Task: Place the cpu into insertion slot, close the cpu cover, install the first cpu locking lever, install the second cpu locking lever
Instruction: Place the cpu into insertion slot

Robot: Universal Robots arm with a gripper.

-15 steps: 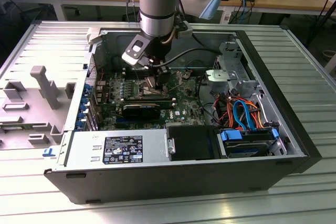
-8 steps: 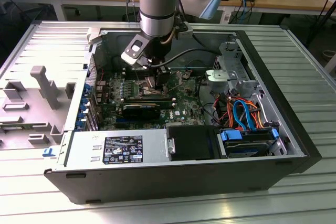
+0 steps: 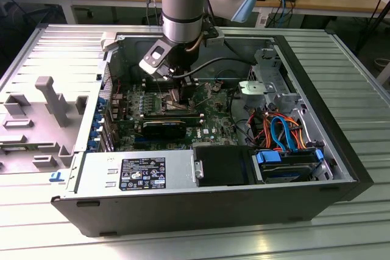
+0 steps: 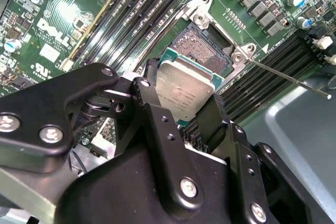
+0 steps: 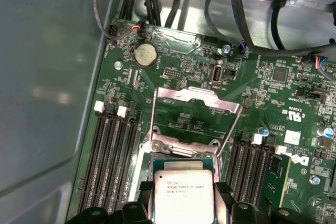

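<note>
The black two-fingered gripper [image 4: 185, 109] pinches the small flat square cpu with a dull silver top [image 4: 185, 90] by two opposite edges. The chip hangs over one side of the square insertion slot with its dark centre and silver rim [image 4: 202, 40], most of which lies bare. The thin silver cpu cover frame [image 5: 197, 98] lies swung open. In the exterior view the grey robot arm [image 3: 180, 4] comes down at eleven o'clock from the middle of the open dark computer case [image 3: 213, 211], with blue and orange cables [image 3: 283, 132] at four o'clock

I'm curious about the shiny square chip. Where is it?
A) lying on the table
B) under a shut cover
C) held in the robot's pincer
C: the pincer grips the cpu by two edges, over the open insertion slot.
</note>
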